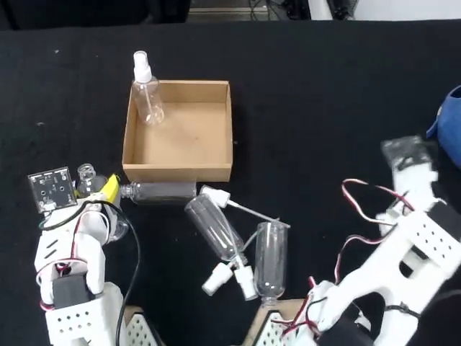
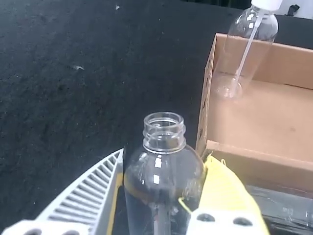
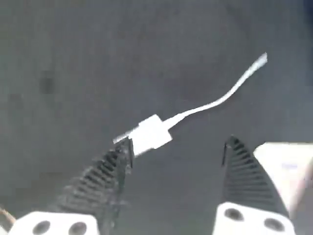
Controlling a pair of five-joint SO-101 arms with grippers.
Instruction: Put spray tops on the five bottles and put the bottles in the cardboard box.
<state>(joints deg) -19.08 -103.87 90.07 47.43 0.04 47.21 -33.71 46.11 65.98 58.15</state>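
Left wrist view is showing the left tool point(image 2: 164, 200) pinching an upright uncapped bottle point(image 2: 164, 161) beside the cardboard box point(image 2: 254, 161); the right tool point(image 3: 178, 161) is hanging spread near a loose spray top point(image 3: 151, 133) lying on the counter point(image 3: 73, 49); a capped bottle point(image 1: 148, 94) is standing in the box's far corner.

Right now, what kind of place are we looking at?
Probably a robotics lab bench: black cloth table, white left arm and right arm with bare servo wires, clear bottles staged beside a cardboard box.
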